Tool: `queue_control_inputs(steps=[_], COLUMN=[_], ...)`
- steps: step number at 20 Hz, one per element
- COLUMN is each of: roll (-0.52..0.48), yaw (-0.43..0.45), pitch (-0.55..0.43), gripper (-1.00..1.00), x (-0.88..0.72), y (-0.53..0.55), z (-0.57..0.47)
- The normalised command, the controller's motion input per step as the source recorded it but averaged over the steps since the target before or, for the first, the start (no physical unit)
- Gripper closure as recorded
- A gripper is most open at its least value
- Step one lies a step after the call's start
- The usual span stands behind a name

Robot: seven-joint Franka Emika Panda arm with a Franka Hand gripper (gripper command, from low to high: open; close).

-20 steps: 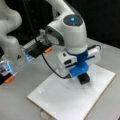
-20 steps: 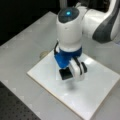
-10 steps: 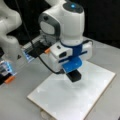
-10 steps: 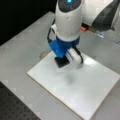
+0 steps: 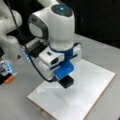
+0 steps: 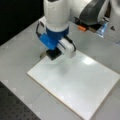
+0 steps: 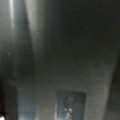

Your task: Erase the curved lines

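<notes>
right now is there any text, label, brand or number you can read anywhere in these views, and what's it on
None can be read.
White board: bare in both front views, no writing and no curve lines showing.
Blue gripper mount with its black eraser block: no label.
White arm base at a front view's left: a small dark mark, too blurred to read.
Wrist view: too dark and blurred for any text.
</notes>
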Motion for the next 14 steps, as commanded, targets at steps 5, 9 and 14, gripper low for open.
queue_control_inputs(steps=[5, 9, 14], roll=[0.054, 0.087, 0.133], yaw=[0.278, 0.2, 0.158], pitch=[0.021, -0.006, -0.002], gripper=[1.0, 1.0, 1.0], x=[0.04, 0.07, 0.08], y=[-0.49, -0.38, -0.34], z=[-0.09, -0.13, -0.07])
